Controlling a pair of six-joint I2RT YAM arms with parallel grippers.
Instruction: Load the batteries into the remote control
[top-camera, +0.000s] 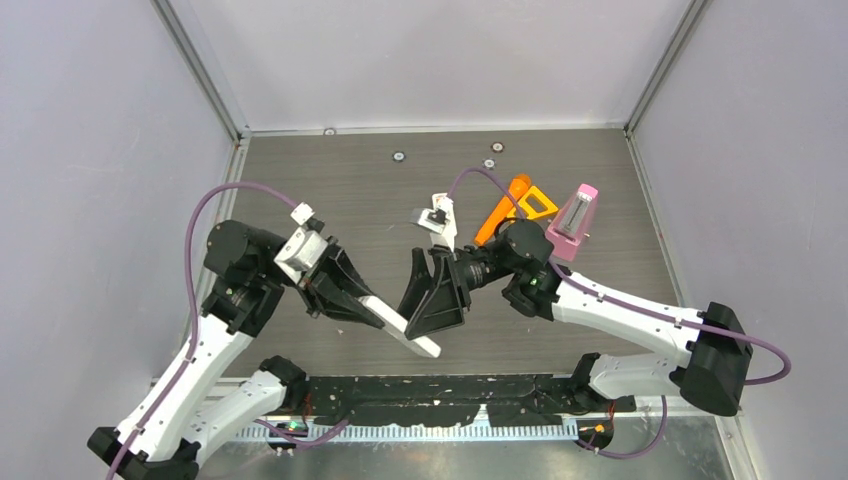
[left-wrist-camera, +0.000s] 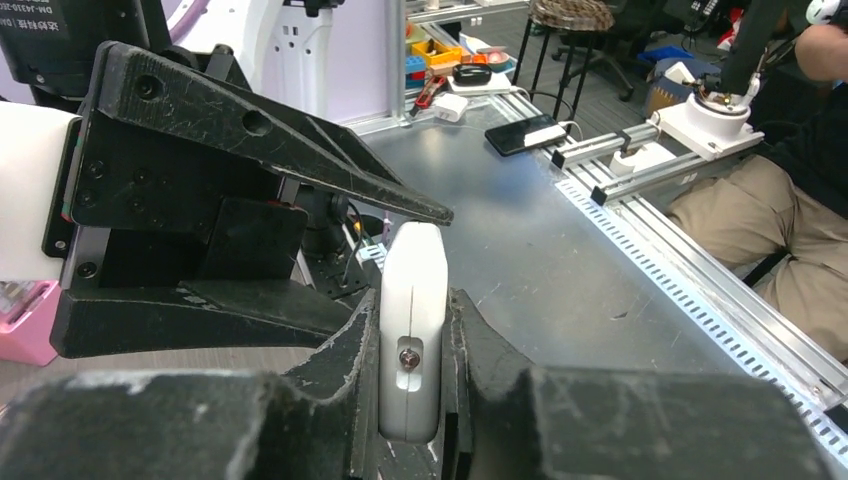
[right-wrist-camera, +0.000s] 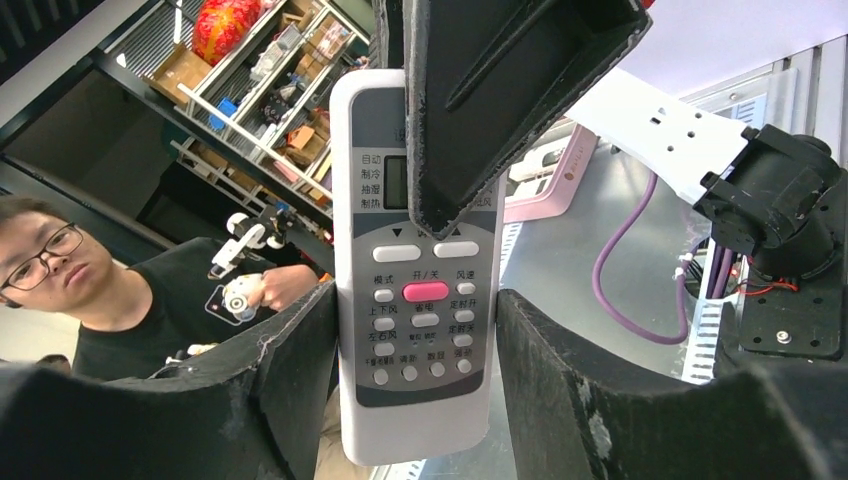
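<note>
Your long white plastic remote control (top-camera: 405, 332) is up in the air above the dark grey striped table (top-camera: 350, 200), near its front middle. Your left gripper (top-camera: 370, 308) has its black fingers (left-wrist-camera: 480, 350) squeezed tight on the front and back of the remote. Your right gripper (right-wrist-camera: 416, 300) is at the remote's other end. Its fingers (right-wrist-camera: 290, 370) are spread wide, one on each side of the button face. They press on it. Behind the remote, well apart from it, an orange plastic piece (top-camera: 515, 205) and a pink box (top-camera: 576, 222) sit on the table.
</note>
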